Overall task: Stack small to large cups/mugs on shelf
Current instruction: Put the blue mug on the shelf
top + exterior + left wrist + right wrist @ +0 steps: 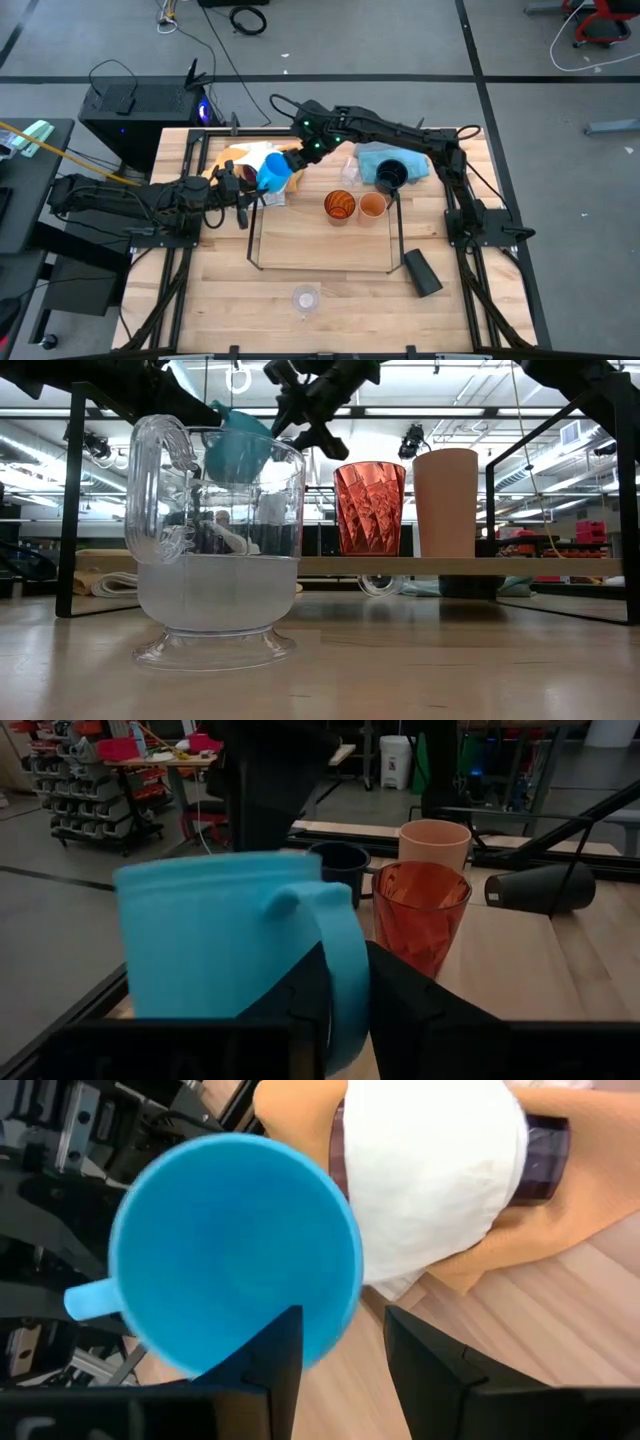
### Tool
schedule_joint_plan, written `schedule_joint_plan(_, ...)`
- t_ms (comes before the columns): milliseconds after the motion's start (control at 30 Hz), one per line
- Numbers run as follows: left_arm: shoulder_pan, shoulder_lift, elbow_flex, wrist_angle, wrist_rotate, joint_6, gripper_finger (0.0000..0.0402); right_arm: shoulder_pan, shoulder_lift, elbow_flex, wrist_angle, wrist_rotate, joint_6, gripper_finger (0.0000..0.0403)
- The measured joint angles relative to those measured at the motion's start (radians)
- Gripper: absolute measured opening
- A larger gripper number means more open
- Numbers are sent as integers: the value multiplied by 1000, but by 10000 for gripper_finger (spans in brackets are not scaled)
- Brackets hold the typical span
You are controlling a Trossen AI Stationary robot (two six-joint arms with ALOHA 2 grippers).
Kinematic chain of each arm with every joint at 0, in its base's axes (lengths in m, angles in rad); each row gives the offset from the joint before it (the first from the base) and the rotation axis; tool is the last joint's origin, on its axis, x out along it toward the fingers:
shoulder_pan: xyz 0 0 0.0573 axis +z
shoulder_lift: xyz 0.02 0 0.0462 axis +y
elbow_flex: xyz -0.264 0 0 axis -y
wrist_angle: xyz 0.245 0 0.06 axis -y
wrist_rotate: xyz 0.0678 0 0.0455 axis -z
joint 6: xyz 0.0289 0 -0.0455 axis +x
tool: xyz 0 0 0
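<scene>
Fingers of our left gripper (pixel 345 1010) are pinching the handle of the light-blue mug (pixel 273 172), as the left wrist view shows the handle running down between the two dark pads. Our right gripper (pixel 340 1365) sits at the mug's rim with one finger inside and one outside, spread and not yet biting; we judge this is a handover in mid-air, just above the far-left corner of the shelf (pixel 255 250).

On the shelf the red tumbler (pixel 339 206) and the small orange cup (pixel 372 206) already stand side by side, with the navy mug (pixel 390 176) just beyond them on a blue cloth (pixel 375 158). A black cup (pixel 422 272) lies on its side by the shelf's right end, and a clear cup (pixel 305 297) waits on the table in front.

To do this well, we should close the right fingers squarely on the rim wall before the left lets the handle go, and keep the mug level. Then we carry it clear of the wire frame and set it down beside the tumbler without nudging it.
</scene>
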Motion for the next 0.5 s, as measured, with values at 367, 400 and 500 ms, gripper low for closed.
schedule_joint_plan(367, 0, 0, 0, -4, -2, 1, 32, 0, 0, 0, 0, 0, -5, 147)
schedule_joint_plan(400, 0, -1, 0, -6, -2, 1, 31, 0, 0, 0, 0, 0, -5, 146)
schedule_joint_plan(500, 0, 0, 0, -8, 0, 1, 31, 1, 0, 0, 0, 0, -8, 146)
